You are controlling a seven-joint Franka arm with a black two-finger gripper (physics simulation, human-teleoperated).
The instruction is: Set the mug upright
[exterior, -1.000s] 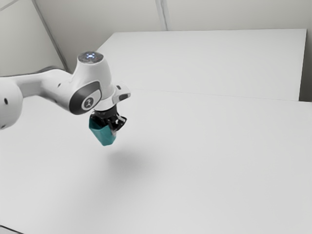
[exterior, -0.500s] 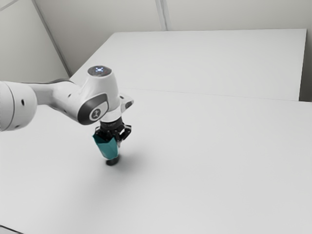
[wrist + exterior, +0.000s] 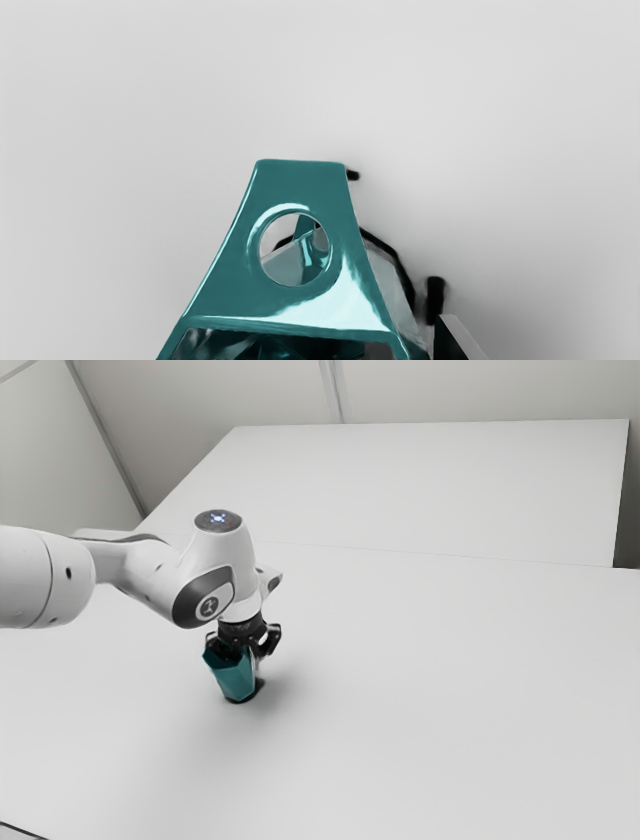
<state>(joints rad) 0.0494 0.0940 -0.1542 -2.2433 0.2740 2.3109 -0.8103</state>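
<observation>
teal mug with pale highlights, black hand, white arm with dark grey patches, pale grey table

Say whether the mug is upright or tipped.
Roughly upright: the mug has its rim up and its narrower base down at the table. Whether it stands fully level, I cannot tell.

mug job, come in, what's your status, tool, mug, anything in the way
Tool down at the mug's mouth, grip unclear. Teal mug mouth up, base down at the table. In the way: tool, crowding the mouth.
</observation>
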